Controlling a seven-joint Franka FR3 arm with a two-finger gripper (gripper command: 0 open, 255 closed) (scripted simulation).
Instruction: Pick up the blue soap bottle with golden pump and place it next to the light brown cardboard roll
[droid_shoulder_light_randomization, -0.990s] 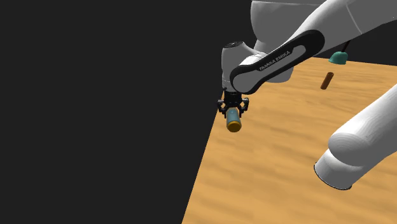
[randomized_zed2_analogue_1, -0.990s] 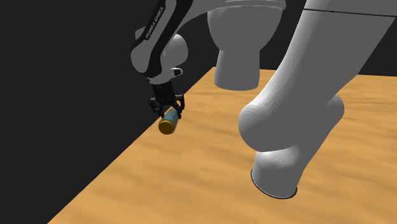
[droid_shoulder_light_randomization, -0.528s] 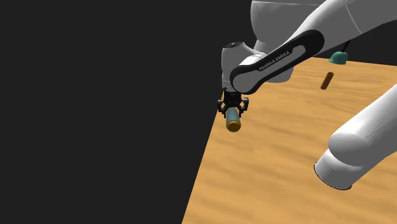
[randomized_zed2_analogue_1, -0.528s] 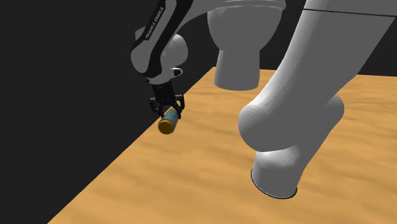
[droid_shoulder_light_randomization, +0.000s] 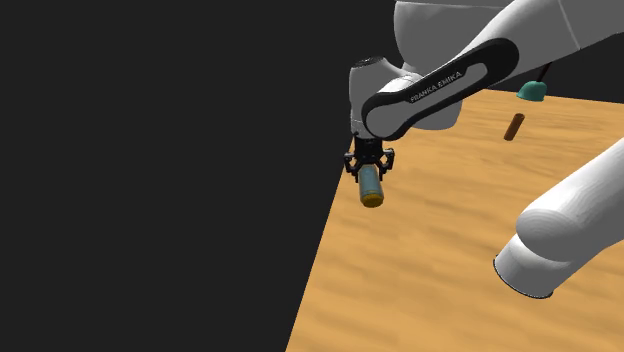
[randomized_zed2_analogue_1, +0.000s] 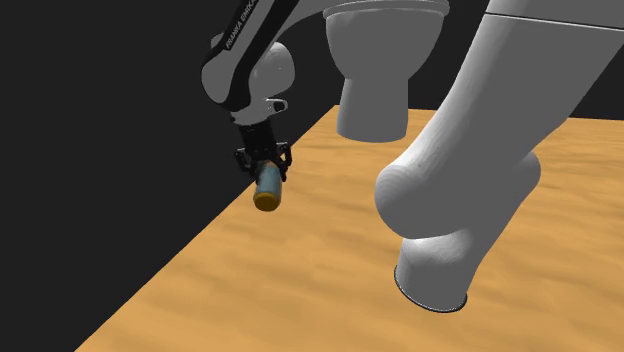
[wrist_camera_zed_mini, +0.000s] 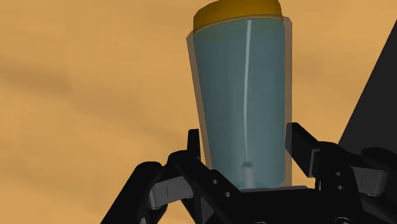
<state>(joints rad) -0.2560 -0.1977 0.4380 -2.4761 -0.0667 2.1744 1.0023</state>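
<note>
End effector (droid_shoulder_light_randomization: 369, 168) clamped on soap bottle (droid_shoulder_light_randomization: 371, 187), gold end down, over worktop (droid_shoulder_light_randomization: 430, 250) edge by the black area. Looks smooth, stiff, prob. light; grip's at one end, could swing. Cardboard roll (droid_shoulder_light_randomization: 513, 127) well apart.

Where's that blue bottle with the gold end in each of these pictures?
Shoulder view: the bottle hangs from the tool at centre, near the table's edge.
Second exterior view: bottle upper left of centre.
Wrist view: bottle clasped between the fingers.
Shared landmark: the table's edge against the black area.
</note>
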